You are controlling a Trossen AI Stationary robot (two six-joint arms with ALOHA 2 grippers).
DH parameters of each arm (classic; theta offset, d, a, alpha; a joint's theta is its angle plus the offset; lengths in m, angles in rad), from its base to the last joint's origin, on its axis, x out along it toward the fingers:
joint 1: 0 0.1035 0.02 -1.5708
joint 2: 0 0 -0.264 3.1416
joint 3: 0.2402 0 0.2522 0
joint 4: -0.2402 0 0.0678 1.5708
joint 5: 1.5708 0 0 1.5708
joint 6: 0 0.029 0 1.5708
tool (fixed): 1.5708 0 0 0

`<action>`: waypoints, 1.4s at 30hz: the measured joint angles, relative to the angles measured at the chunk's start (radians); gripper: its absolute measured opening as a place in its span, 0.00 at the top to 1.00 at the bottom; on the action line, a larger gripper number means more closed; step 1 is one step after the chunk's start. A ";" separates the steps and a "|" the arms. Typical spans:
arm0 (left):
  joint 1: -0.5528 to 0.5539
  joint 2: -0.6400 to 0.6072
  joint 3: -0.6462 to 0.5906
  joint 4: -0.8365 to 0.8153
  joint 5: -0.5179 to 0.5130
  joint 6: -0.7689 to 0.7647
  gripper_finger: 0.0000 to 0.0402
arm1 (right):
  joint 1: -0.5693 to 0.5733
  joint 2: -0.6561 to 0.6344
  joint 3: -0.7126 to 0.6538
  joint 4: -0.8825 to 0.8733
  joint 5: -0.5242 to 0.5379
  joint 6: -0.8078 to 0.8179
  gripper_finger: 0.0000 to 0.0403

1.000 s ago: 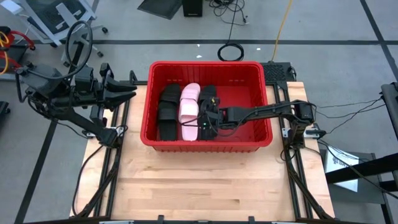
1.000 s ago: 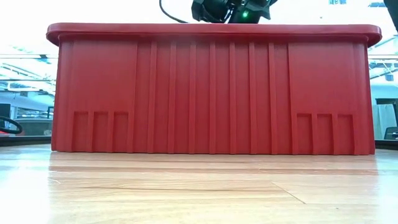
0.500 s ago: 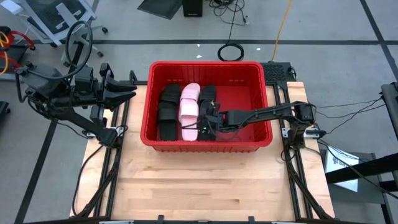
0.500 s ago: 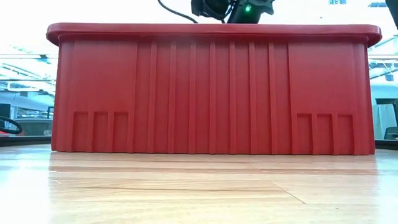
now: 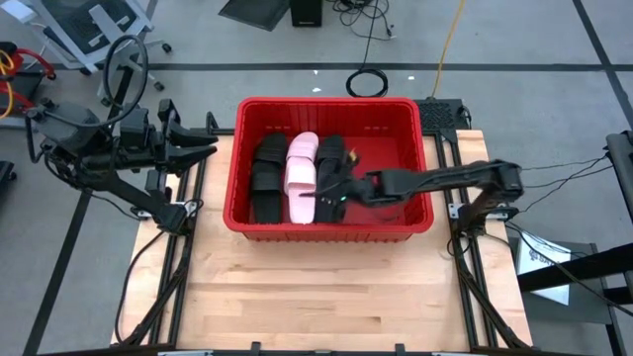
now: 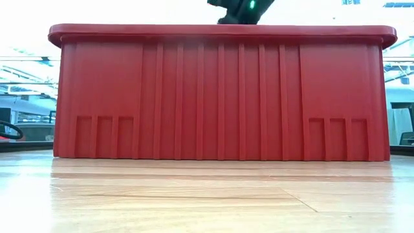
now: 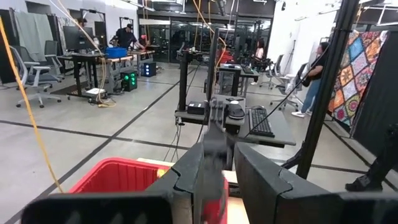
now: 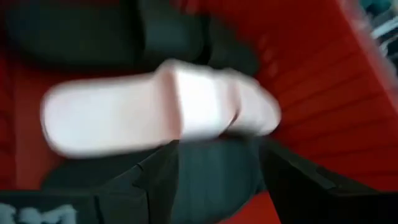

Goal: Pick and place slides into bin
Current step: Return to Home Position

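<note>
Your right gripper (image 5: 329, 196) hangs over the slides inside the red bin (image 5: 326, 101), and it has come up since a second ago; the low view then showed a good part of it above the rim, and it still does now. From above, the right arm (image 5: 445, 178) has its elbow shifted outward toward the table's right edge, while its gripper has barely moved sideways. In the right wrist view its fingers stand apart and a dark slide shows through the gap. That view is smeared, so you cannot tell whether they touch it. The slides lie where they lay before, all in the left half of the bin. The black slides (image 5: 267, 176) are against the left wall, the pink slides (image 5: 301, 176) just beside them, and more black ones are on their right under the gripper. The right half of the bin floor is bare. Your left gripper (image 5: 203, 150) has not stirred and waits off the left side of the table (image 5: 316, 287). Its fingers are a narrow gap apart and hold nothing.
</note>
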 joint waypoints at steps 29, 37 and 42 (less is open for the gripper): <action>0.069 0.000 0.000 0.018 0.011 0.041 0.78 | 0.179 -0.436 0.001 0.950 -0.184 -0.020 0.49; 0.056 -0.028 0.000 0.019 0.034 0.029 0.78 | 0.265 -0.505 0.001 0.953 -0.179 -0.035 0.49; 0.033 -0.087 0.001 -0.004 0.035 0.043 0.78 | 0.276 -0.577 0.001 0.855 -0.177 -0.035 0.49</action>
